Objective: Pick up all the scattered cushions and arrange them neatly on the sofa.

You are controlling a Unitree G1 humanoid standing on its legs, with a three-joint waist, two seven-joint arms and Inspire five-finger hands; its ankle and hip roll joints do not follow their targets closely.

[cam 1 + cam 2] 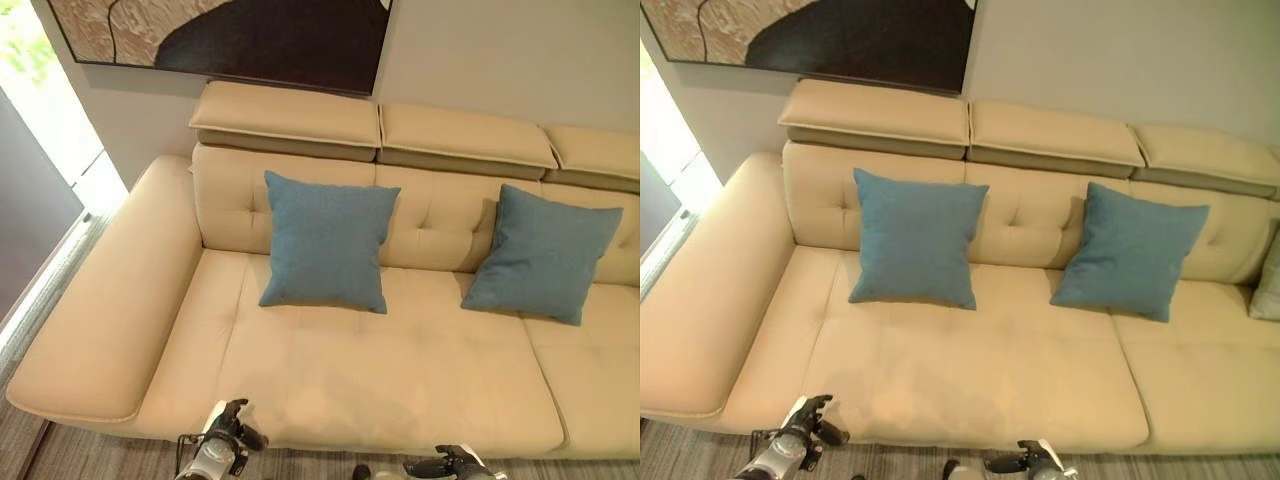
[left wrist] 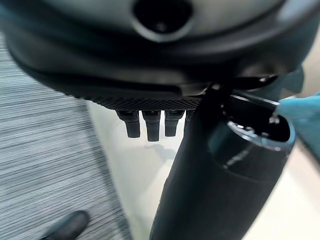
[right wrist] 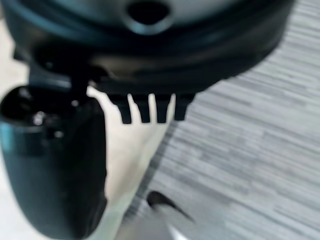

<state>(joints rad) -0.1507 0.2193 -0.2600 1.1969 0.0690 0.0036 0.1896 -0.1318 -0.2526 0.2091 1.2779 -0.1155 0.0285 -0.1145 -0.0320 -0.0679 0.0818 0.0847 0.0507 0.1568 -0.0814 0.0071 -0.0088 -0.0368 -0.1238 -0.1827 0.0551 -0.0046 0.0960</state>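
- While you look down at the sofa (image 1: 330, 380), you have two blue cushions propped upright against its tufted backrest: the left cushion (image 1: 326, 241) sits at about 11 o'clock from the middle of the seat, the right cushion (image 1: 542, 254) at about 2 o'clock, and the two are well apart
- You can see both cushions resting their lower edges on the seat, each leaning back on the backrest, the right one turned a little so a corner points up
- In the right eye view you will catch the edge of a paler grey cushion (image 1: 1268, 275) at 3 o'clock, also against the backrest
- Your left hand (image 1: 236, 424) hangs at 7 o'clock, just in front of the seat's front edge; in its wrist view the fingers (image 2: 149, 125) point straight out, relaxed, and hold nothing
- Your right hand (image 1: 448, 464) sits at 5 o'clock, low over the floor; its wrist view shows fingers (image 3: 145, 110) straight and loose, nothing in them
- Around this, you have three flat headrests (image 1: 290, 115) along the top of the back, a broad armrest (image 1: 95, 310) at 9 o'clock, a dark framed picture (image 1: 260, 35) on the wall at 12 o'clock, and a grey striped floor (image 3: 250, 165) below the hands
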